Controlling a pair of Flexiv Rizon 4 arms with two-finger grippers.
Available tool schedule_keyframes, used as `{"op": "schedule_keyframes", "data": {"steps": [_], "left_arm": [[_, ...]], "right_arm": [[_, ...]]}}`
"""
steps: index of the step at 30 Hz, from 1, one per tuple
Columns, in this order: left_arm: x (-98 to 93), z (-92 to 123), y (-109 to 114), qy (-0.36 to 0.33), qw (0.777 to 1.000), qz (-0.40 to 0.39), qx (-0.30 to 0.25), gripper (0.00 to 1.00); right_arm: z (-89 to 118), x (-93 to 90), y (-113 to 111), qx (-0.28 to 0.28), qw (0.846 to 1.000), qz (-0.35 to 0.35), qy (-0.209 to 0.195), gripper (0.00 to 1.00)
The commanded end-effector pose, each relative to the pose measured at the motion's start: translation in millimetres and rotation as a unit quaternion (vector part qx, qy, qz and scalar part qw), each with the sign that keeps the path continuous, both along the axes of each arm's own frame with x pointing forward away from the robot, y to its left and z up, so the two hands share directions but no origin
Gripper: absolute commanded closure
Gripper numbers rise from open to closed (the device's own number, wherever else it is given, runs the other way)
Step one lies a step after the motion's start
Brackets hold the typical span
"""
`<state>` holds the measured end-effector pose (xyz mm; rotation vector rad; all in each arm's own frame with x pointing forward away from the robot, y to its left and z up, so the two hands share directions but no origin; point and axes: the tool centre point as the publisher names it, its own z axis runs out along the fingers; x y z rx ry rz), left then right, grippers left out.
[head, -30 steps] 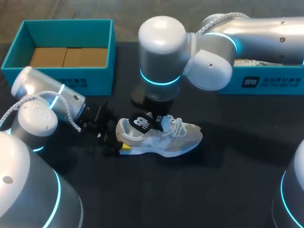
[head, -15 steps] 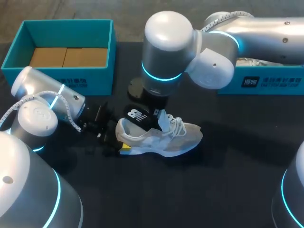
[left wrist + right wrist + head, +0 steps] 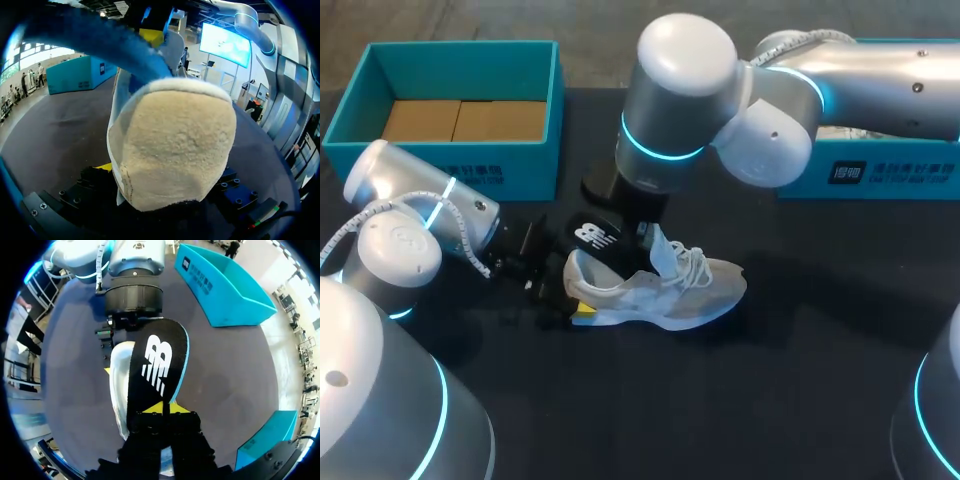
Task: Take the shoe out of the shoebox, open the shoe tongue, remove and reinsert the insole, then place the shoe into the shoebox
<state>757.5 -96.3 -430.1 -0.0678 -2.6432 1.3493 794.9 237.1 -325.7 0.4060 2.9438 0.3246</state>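
A white shoe (image 3: 665, 292) lies on its sole on the dark table, toe to the right. My left gripper (image 3: 560, 293) sits at its heel (image 3: 175, 145), which fills the space between the wide-set fingers; one yellow fingertip (image 3: 105, 166) shows against the heel's side. My right gripper (image 3: 161, 409) is shut on the middle of the black insole (image 3: 157, 362). The insole (image 3: 592, 234) sticks out of the shoe's opening, slanting up toward the heel, logo side up. The shoe's tongue stands upright by the laces.
A teal box (image 3: 535, 170) with a cardboard floor stands at the back left. A second teal box (image 3: 880, 178) stands at the back right, mostly hidden behind my right arm. My right arm's big joint hangs over the table's middle, above the shoe.
My right arm has moved back and left, drawing the insole farther out of the shoe toward the heel. The left arm and the shoe have stayed put.
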Motion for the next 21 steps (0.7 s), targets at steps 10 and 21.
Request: {"op": "schedule_keyframes", "data": {"steps": [10, 21], "left_arm": [[2.5, -6, 0, 0.000, 1.000, 0.000, 0.001, 1.00], [2.5, -6, 0, 0.000, 1.000, 0.000, 0.001, 1.00]], "right_arm": [[3, 1.4, -8, 0.069, 0.997, 0.027, 0.032, 0.59], [0, 14.2, -3, 0.131, 0.984, 0.079, 0.092, 0.55]]}}
